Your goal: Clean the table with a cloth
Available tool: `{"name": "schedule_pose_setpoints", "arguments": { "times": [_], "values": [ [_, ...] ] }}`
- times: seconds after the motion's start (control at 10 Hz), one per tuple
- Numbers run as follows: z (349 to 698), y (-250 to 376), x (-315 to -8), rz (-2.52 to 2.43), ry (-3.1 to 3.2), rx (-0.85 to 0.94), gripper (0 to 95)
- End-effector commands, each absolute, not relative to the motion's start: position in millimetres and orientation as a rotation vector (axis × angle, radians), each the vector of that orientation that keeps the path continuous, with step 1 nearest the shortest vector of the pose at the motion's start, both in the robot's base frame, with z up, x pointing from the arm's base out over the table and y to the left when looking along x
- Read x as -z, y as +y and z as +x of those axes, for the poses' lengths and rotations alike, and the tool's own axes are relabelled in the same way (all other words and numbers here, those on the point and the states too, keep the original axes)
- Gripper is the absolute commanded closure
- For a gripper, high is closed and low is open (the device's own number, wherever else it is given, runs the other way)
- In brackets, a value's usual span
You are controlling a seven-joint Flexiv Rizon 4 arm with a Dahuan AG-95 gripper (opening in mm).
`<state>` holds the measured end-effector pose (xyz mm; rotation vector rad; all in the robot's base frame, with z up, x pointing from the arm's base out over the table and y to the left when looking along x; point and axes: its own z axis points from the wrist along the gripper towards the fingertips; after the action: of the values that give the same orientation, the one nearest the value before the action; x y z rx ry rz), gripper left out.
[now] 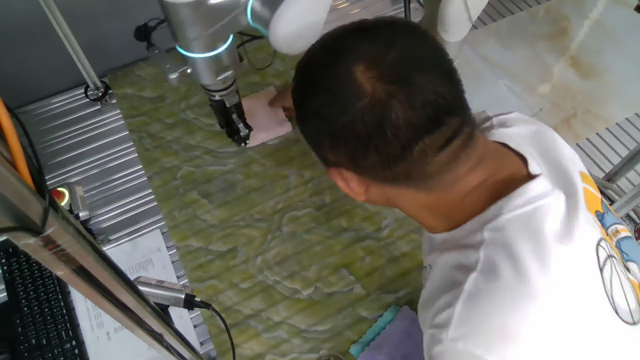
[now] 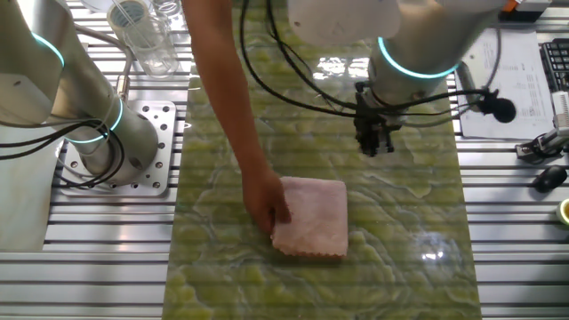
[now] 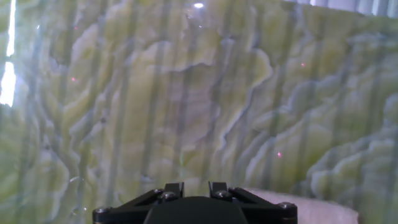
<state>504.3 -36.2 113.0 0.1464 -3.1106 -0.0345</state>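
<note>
Currently, gripper (image 2: 376,148) hangs apart from cloth (image 2: 312,216); fingers slightly apart; a person's hand (image 2: 264,207) touches cloth on table (image 2: 400,249).

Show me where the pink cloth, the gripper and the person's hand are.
cloth (image 2: 313,216): the other fixed view, middle of the fabric.
gripper (image 2: 377,147): the other fixed view, at its fingertips.
person's hand (image 2: 264,206): the other fixed view, back of hand.

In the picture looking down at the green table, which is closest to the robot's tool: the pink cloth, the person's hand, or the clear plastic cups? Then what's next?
From the tool:
1. The cloth, just below it on the table.
2. The person's hand, at the cloth's left edge.
3. The clear plastic cups, far off at the top left.
</note>
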Motion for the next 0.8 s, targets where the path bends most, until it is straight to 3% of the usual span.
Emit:
{"name": "schedule_pose_setpoints", "arguments": {
  "times": [0.1, 0.8],
  "values": [
    [500.4, -39.3, -107.5, 0.147, -3.110, 0.024, 57.0],
    [483.8, -83.2, -76.2, 0.315, -3.117, 0.026, 57.0]
  ]
}}
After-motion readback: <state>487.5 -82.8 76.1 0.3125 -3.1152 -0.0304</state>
